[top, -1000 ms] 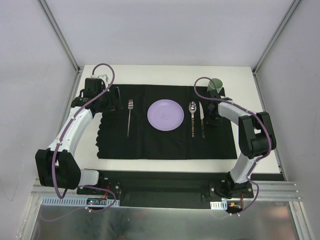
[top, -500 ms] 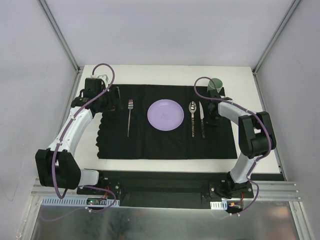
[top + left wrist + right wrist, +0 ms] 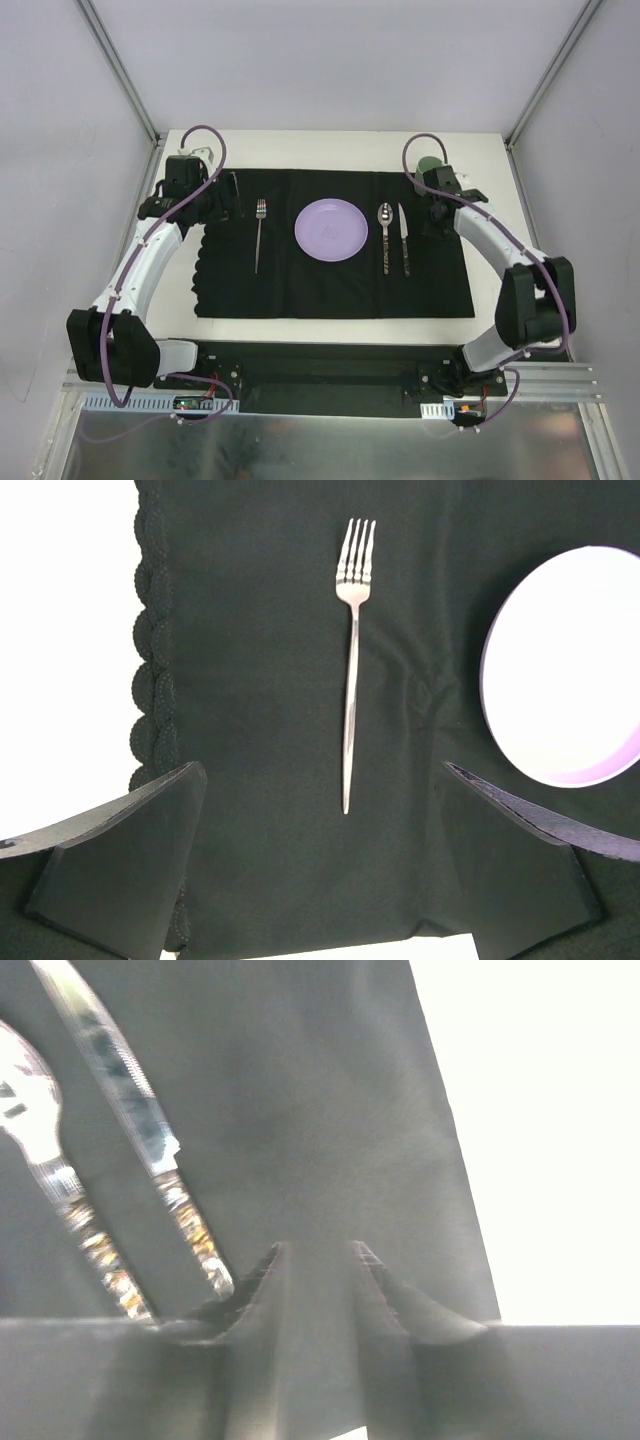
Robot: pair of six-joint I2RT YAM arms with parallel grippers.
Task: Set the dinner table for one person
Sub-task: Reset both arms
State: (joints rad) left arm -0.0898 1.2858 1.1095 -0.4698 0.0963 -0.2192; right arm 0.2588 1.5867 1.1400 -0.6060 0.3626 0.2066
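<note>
The right gripper (image 3: 317, 1252) is narrowly parted, grasping nothing; the left gripper (image 3: 322, 768) is spread wide, empty. Just left of the right fingertips lies the knife (image 3: 150, 1130), on the black mat (image 3: 330, 1100). Beneath and beyond is the counter (image 3: 545, 1110): likely rigid and fixed, nothing to grip.

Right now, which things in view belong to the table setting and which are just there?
Job:
table
mat
fork
plate
spoon
knife
cup, mostly hidden behind the right arm

Not the job:
frame rails
purple cables
</note>
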